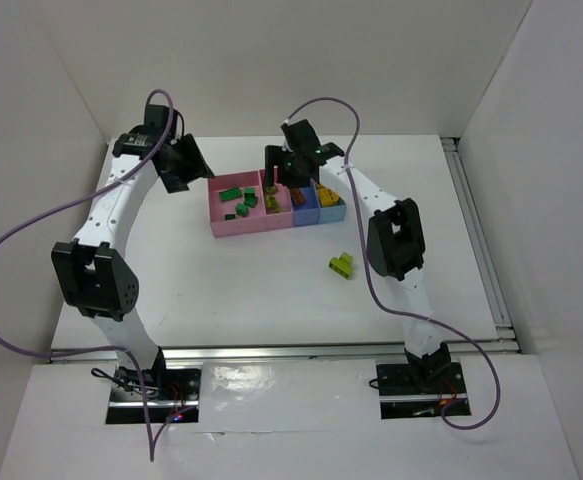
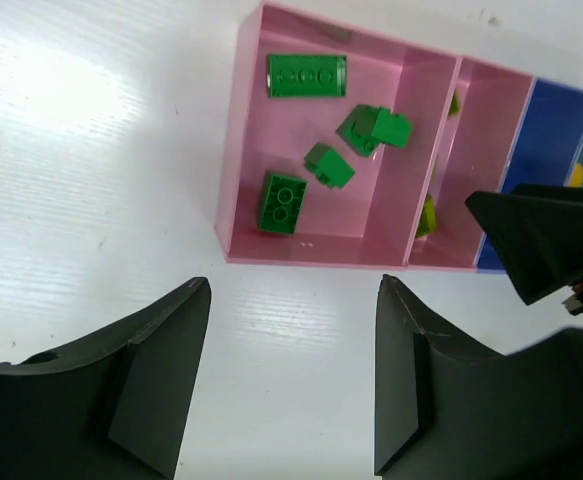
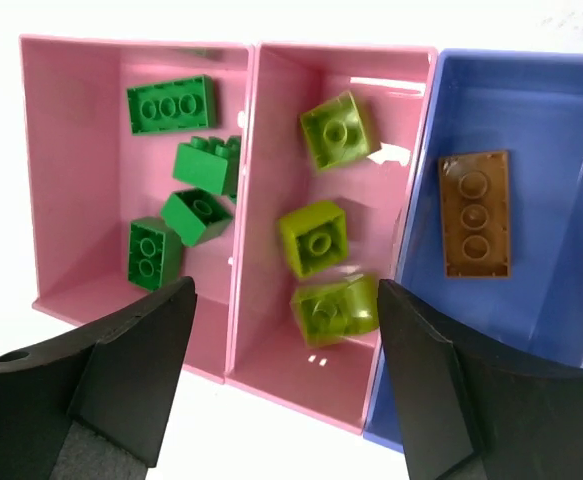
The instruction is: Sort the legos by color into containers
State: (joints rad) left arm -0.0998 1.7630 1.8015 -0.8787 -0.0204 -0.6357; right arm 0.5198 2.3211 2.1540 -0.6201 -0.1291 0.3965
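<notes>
wide pink bin [image 3: 71, 150] holds dark green bricks [image 3: 171, 103], narrow pink bin [image 3: 271, 150] three lime bricks [image 3: 314, 238], blue bin [image 3: 551, 120] one brown brick [image 3: 476, 213]; left gripper [image 2: 293, 300] and right gripper [image 3: 286, 300] spread apart, empty.

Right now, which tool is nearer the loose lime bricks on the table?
Right. The right tool hovers over the bins behind the lime bricks; the left tool is left of the bins.

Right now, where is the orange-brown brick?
In the right wrist view, the orange-brown brick lies flat in the blue-purple bin, just right of the narrow pink bin holding three lime bricks.
</notes>
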